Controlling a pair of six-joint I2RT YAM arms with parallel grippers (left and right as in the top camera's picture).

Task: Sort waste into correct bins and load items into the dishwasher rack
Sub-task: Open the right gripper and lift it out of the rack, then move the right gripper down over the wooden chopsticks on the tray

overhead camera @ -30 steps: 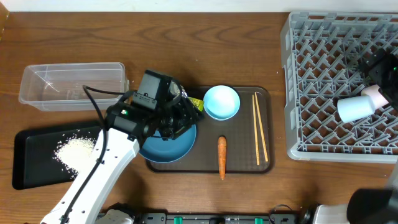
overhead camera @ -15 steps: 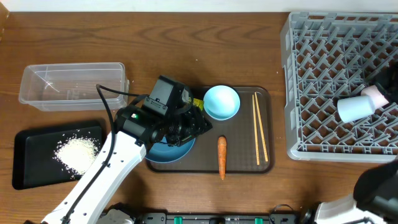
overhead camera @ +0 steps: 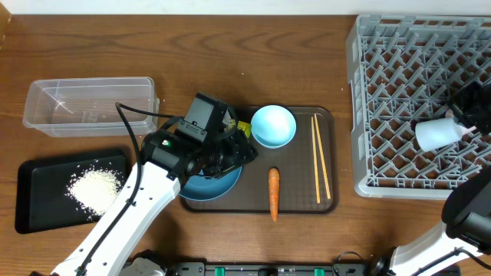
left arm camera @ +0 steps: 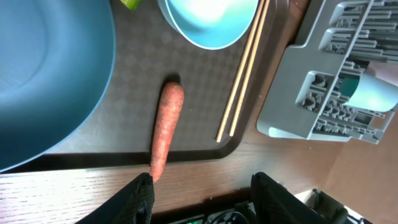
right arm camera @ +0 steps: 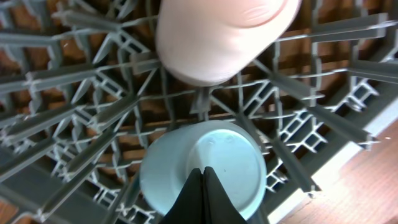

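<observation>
Left hand (left arm camera: 204, 180) beside carrot (left arm camera: 165, 130), tip nearward

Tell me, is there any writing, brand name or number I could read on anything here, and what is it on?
No text can be read in any view.
Clear plastic tub: faint marks on its floor, too blurred to read.
Snack packet: only a yellow-green sliver shows, with no legible print.
Dishwasher rack: plain grey, no label visible.
</observation>
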